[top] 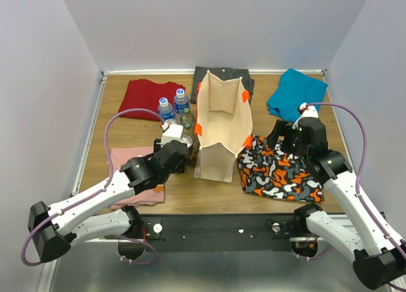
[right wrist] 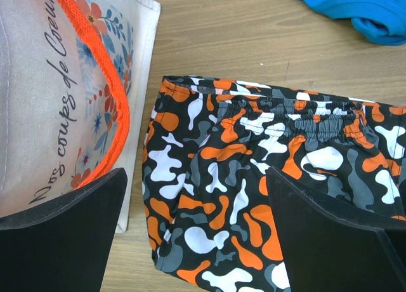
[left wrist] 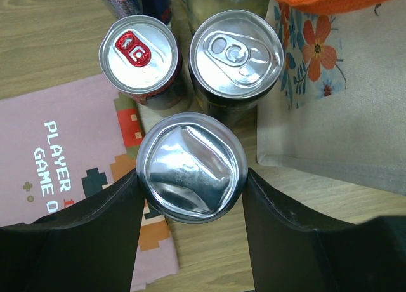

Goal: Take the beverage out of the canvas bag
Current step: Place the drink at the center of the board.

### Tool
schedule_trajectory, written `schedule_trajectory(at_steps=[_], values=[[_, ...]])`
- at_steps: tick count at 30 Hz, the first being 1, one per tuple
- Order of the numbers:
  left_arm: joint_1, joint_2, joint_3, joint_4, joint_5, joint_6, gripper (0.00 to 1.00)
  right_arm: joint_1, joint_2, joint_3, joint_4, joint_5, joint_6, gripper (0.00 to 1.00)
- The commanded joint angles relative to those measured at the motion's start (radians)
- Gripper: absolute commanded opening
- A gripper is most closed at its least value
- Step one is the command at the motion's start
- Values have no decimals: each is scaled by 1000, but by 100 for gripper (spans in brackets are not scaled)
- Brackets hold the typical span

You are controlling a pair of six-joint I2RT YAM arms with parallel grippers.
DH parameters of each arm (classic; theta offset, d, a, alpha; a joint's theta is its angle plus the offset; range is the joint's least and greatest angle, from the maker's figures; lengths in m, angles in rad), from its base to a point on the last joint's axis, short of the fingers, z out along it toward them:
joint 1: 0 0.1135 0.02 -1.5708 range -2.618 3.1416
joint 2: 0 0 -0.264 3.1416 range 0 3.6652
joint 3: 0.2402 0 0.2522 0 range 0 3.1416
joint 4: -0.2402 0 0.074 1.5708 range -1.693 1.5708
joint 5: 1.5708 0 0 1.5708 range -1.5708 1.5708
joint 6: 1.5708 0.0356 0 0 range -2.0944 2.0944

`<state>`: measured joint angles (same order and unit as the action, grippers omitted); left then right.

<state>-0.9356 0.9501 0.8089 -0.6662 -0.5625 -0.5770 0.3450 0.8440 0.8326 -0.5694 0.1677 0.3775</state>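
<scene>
The canvas bag [top: 219, 124] is standing upright and open-mouthed in the middle of the wooden table [top: 184, 193], with a strip of bare wood lying open in front of it toward the arm bases. Just left of its near corner the left gripper [left wrist: 191, 176] is clamping a beverage can [left wrist: 190, 159], one finger pressing each side. The can is outside the bag, close beside its wall and over the edge of a pink T-shirt [left wrist: 57, 152]; whether it is resting or lifted cannot be told. Room is tight beyond it: a red-tabbed can [left wrist: 138, 51] and a black can [left wrist: 236, 54] are crowding just behind, and farther back a blue-capped water bottle [top: 166, 108] and a second bottle [top: 181, 100] are standing. The shirt is showing "PLAYER" and a cut-off "GAME O"; the bag's flowered side is reading "Nos coups de Coeur" beside its orange handle [right wrist: 117, 108]. No can brand is legible. The left arm is stretching forward, wrist pointing down. The right arm is folding at the elbow on the bag's right, and the right gripper [right wrist: 195, 174] is hanging spread wide and empty over camouflage shorts [right wrist: 266, 178] that are lying against the bag's base, with a teal garment [right wrist: 355, 6] lying farther back.
</scene>
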Motion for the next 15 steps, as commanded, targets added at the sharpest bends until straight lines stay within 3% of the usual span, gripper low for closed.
schedule_trajectory(at_steps=[1,15], values=[[20,-17,-5,91,-7,-29,0,0,-10,-9,19,3,9,99],[107,24,-31,125,69,5,0,0,0,-9,19,1,8,99]])
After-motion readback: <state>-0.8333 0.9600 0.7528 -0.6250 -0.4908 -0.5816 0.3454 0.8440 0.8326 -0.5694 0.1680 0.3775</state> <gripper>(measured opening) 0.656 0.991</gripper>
